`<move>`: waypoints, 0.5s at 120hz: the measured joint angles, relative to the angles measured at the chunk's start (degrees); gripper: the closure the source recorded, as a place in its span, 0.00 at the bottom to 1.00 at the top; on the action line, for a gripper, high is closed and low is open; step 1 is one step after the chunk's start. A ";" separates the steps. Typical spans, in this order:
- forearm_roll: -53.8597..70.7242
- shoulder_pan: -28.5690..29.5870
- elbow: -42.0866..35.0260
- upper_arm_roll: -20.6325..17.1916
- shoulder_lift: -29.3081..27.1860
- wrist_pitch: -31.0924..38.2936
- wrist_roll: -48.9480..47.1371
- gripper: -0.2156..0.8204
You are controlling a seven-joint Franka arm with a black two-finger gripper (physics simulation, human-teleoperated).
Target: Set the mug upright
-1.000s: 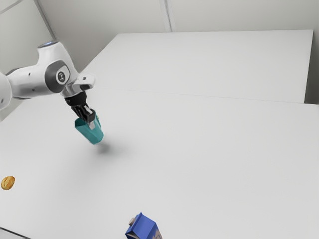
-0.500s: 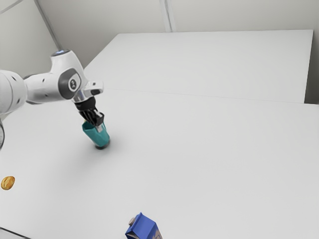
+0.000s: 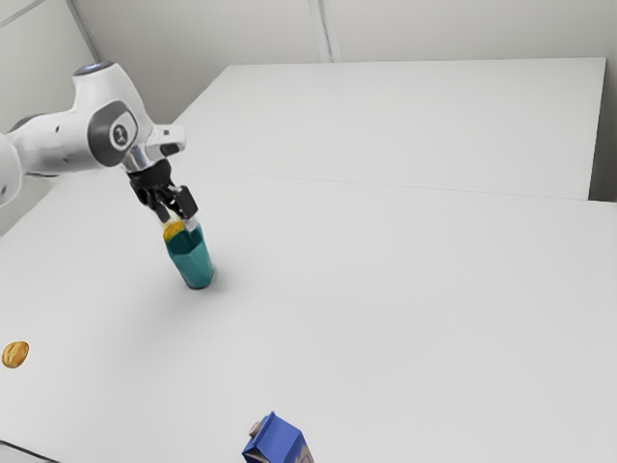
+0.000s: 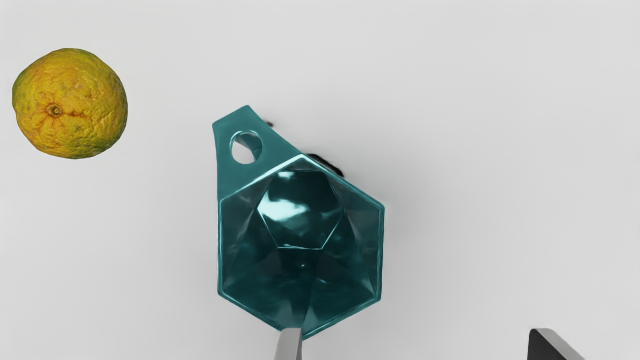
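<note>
At the exterior view's left, a yellow fruit [image 3: 174, 231] has come into sight behind the mug [image 3: 196, 265], now straighter, mouth up on the table [image 3: 386, 309]; the released pincer [image 3: 178, 221] has risen. The wrist view adds the holed handle [image 4: 225, 150].

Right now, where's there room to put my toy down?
The table has a big bare patch between the mug and the blue carton, stretching on toward the exterior view's right. It's crowded around the mug: the open claw is right there, with the yellow-green fruit close by.
</note>
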 joint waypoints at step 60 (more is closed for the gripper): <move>0.25 -0.34 11.25 -0.09 -8.58 -18.82 -1.34 0.22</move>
